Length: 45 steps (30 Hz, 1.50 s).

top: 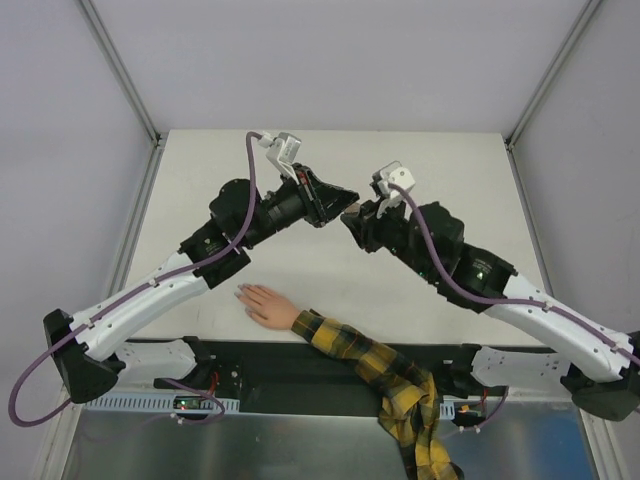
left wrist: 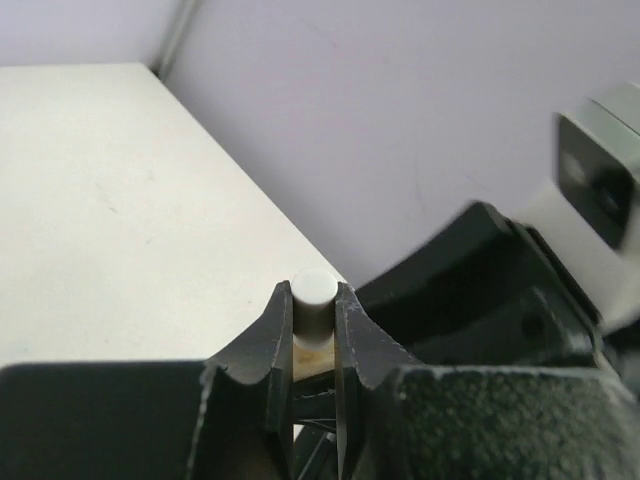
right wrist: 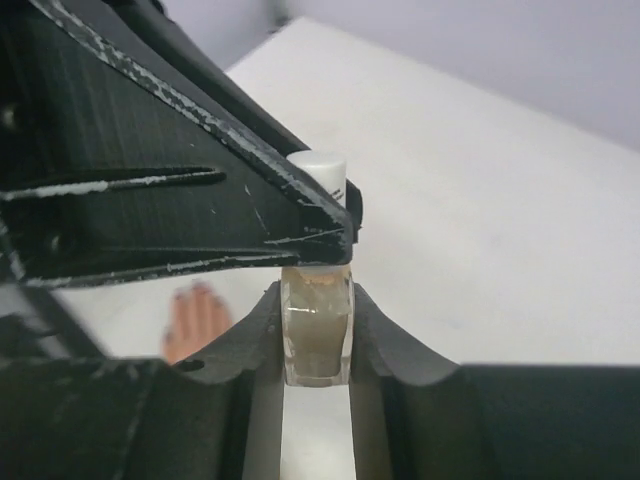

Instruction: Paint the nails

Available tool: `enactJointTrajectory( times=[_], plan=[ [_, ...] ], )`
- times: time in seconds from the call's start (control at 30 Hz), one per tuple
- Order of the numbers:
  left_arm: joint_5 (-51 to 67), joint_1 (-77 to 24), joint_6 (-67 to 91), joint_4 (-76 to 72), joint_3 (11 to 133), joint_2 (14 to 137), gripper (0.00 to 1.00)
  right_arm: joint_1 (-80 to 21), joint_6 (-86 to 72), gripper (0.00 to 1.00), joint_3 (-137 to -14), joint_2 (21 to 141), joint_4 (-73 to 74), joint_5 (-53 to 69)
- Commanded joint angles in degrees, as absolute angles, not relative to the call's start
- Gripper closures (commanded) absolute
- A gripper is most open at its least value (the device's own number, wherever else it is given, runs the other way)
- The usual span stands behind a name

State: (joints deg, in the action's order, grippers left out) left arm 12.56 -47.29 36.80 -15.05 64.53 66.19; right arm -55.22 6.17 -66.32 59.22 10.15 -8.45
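Note:
The small flesh-coloured hand [top: 265,305] lies flat on the table at the end of a yellow-and-black plaid sleeve [top: 385,375]. Its nails [top: 241,293] are too small to make out. The hand shows blurred in the right wrist view [right wrist: 197,318]. Both grippers meet in the air above the table's middle. My left gripper [left wrist: 314,290] is shut on a white cap [left wrist: 313,300]. My right gripper [right wrist: 317,295] is shut on a small clear glass bottle [right wrist: 317,335] of pale liquid. The cap [right wrist: 318,170] sits on top of the bottle.
The left gripper's black finger [right wrist: 200,200] fills the upper left of the right wrist view. The right arm's black body [left wrist: 480,300] crowds the left wrist view. Pale walls [top: 60,130] enclose the table on both sides and the back.

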Motion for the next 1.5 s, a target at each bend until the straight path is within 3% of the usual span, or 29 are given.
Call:
enactJointTrajectory(
  times=[0.0, 0.23, 0.33, 0.5, 0.6, 0.7, 0.9, 1.03, 1.13, 1.17, 1.27, 1.3, 1.37, 1.47],
  plan=[
    [-9.93, -55.2, 32.15, -6.6, 69.6, 66.44, 1.0, -66.88, 19.25, 1.0, -69.44, 61.88, 9.41, -50.54],
    [-5.45, -55.2, 33.75, -6.33, 71.46, 68.29, 1.0, -64.17, 19.17, 1.0, -65.05, 57.23, 3.69, -26.77],
    [-3.61, -55.11, 33.58, -7.55, 70.84, 67.42, 0.84, -60.92, 17.15, 1.0, -63.55, 55.82, 3.34, -17.8],
    [4.02, -53.36, 29.8, -16.66, 64.54, 63.2, 0.36, -54.5, 14.77, 1.0, -61.88, 53.44, 3.6, -3.81],
    [11.74, -50.64, 32.5, -22.13, 60.66, 59.95, 0.22, -49.41, 12.05, 1.0, -61.79, 52.82, 4.13, 9.1],
    [18.52, -45.45, 37.59, -24.16, 59.07, 58.89, 0.18, -44.83, 8.8, 1.0, -62.84, 53.35, 4.04, 23.09],
    [33.12, -39.46, 45.96, -34.09, 57.13, 61.51, 0.19, -38.77, 0.2, 1.0, -63.02, 56.42, -2.17, 42.95],
    [40.07, -39.37, 48.25, -36.82, 59.06, 64.68, 0.25, -37.71, -4.38, 1.0, -61.79, 57.22, -6.85, 45.35],
    [41.92, -39.37, 49.74, -38.58, 59.24, 65.39, 0.37, -37.44, -5.45, 1.0, -61.7, 57.65, -8.26, 45.88],
    [41.92, -39.37, 49.92, -38.67, 59.33, 65.3, 0.49, -37.44, -5.45, 1.0, -61.7, 57.57, -8.26, 45.7],
    [42.19, -39.37, 47.83, -36.31, 60.2, 65.39, 0.7, -37.35, -5.1, 1.0, -61.61, 57.22, -7.74, 44.13],
    [41.23, -39.37, 47.29, -34.38, 60.38, 65.22, 0.86, -37.44, -4.58, 1.0, -61.79, 57.13, -6.86, 42.29],
    [39.12, -39.46, 46.76, -32.7, 60.12, 64.78, 1.0, -38.66, -0.82, 1.0, -62.75, 56.69, -2.41, 38.69],
    [29.57, -41.3, 44.92, -29.63, 58.54, 62.85, 1.0, -47.87, 7.88, 1.0, -64.77, 55.9, 8.04, 15.81]
  ],
)
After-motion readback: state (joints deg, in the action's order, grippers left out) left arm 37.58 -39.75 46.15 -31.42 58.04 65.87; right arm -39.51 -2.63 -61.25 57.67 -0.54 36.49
